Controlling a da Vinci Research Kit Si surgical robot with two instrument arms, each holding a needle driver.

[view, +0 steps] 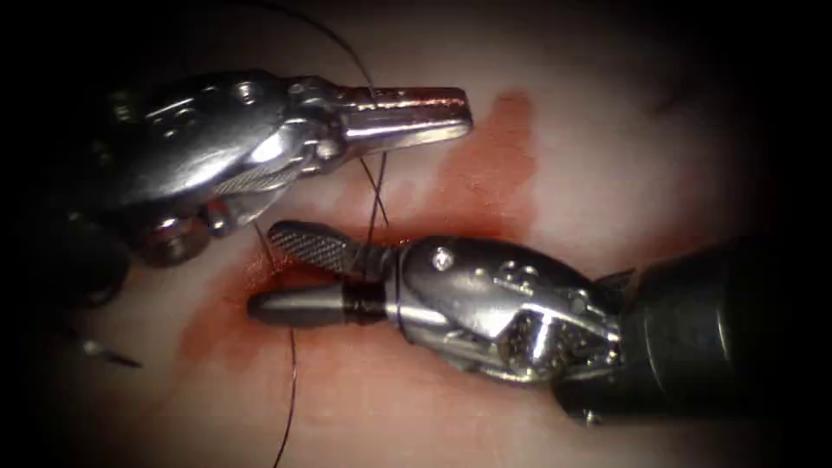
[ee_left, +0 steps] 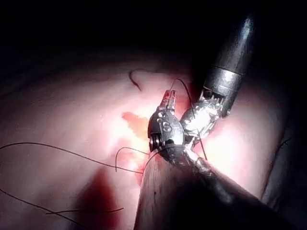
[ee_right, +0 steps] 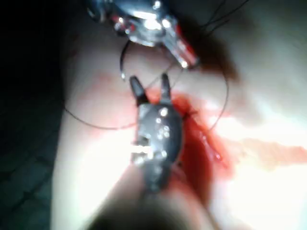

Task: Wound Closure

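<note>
Red fluid stains the pale tissue along the cut, which runs between the two tools and is largely covered by them.

The left claw lies above the cut with its two jaws pressed together. A strand of black thread comes out from beside their base and drops toward the right claw, but whether the jaws actually pinch it cannot be told; another length arcs away behind the left claw into the dark.

The right claw comes in from the right and stands open, its ribbed upper jaw and smooth lower jaw spread apart over the cut. Thread is wound in several turns around the base of these jaws, near the hinge, and nothing lies between the tips. From under the lower jaw a strand runs down and away across the tissue until it is cut off by the frame edge.

In the right wrist view the open right claw points at the closed left claw, with a wide loop of thread curving around them both.

A small dark pointed thing, far out beyond the left claw's body on the left side of the cut, may be the needle; it is too dim to be sure. Neither claw holds it.
</note>
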